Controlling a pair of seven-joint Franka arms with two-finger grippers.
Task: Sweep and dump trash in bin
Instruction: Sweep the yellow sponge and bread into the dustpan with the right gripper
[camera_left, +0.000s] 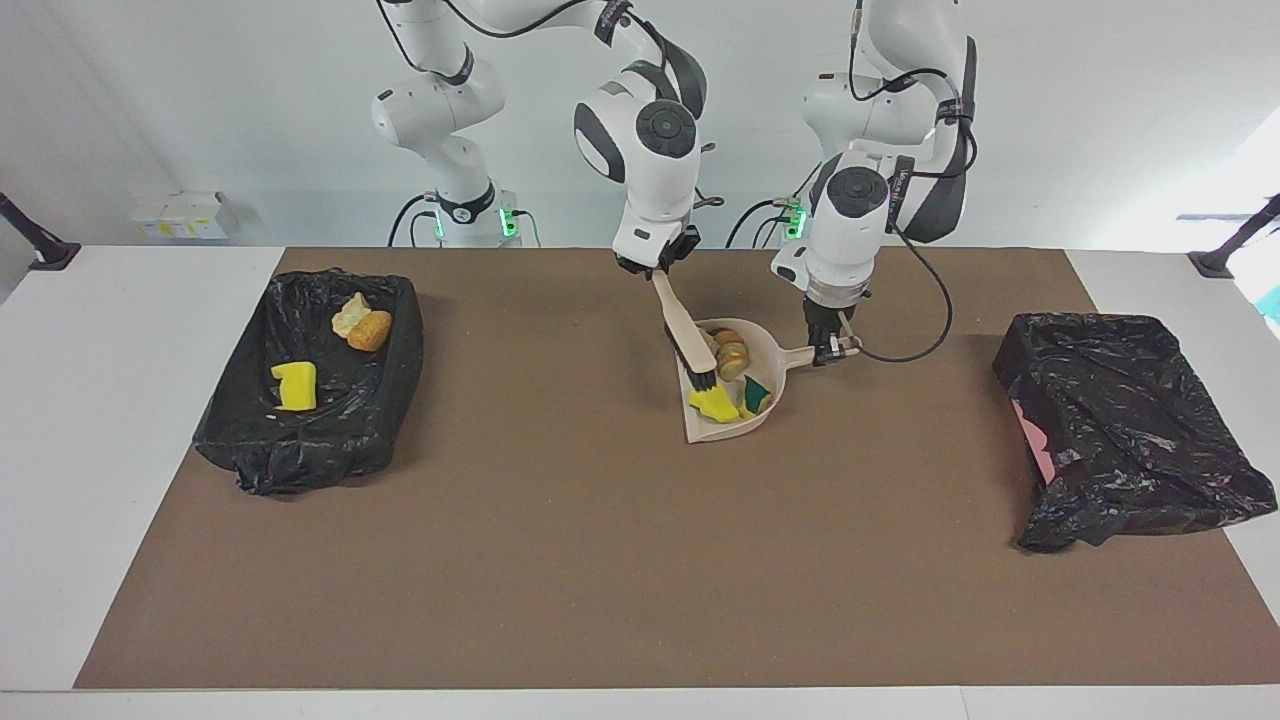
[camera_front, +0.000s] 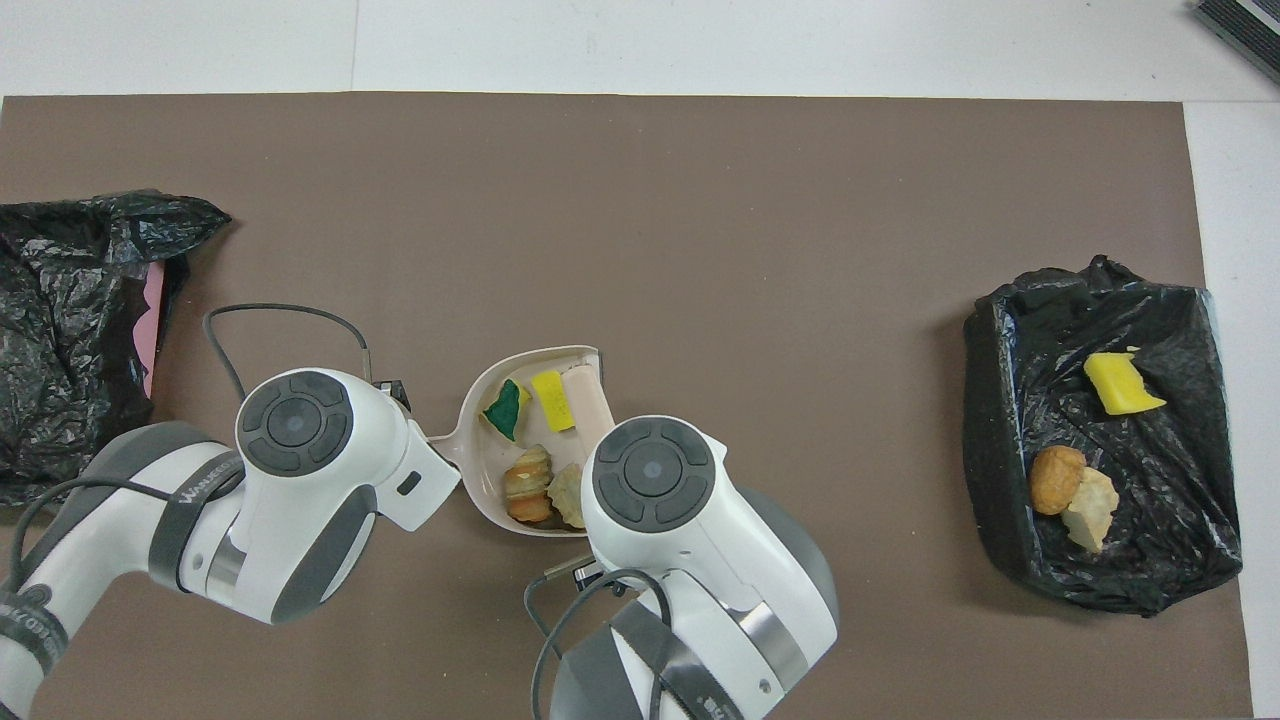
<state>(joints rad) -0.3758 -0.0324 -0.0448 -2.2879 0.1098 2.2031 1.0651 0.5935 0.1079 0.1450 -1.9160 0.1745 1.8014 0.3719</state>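
Observation:
A beige dustpan (camera_left: 716, 430) (camera_front: 478, 470) lies on the brown mat near the robots. My left gripper (camera_left: 831, 346) is shut on its handle (camera_left: 800, 353). Trash lies in the pan: a yellow sponge piece (camera_left: 716, 404) (camera_front: 548, 400), a green-backed sponge piece (camera_left: 757, 393) (camera_front: 503, 409) and bread lumps (camera_left: 732, 353) (camera_front: 527, 486). My right gripper (camera_left: 655, 268) is shut on a brush (camera_left: 682, 332) (camera_front: 590, 398), whose bristles (camera_left: 701, 378) touch the yellow piece at the pan's mouth. In the overhead view both wrists hide the grippers. The black-lined bin (camera_left: 250, 440) (camera_front: 990, 400) toward the right arm's end holds a yellow sponge (camera_left: 293, 386) (camera_front: 1121, 384) and two bread lumps (camera_left: 369, 330) (camera_front: 1056, 479).
Another bin wrapped in a black bag (camera_left: 1130, 430) (camera_front: 70, 330) sits toward the left arm's end, with a pink edge showing. A black cable (camera_left: 925, 330) (camera_front: 280, 312) loops from the left wrist over the mat. The brown mat (camera_left: 600, 560) covers most of the white table.

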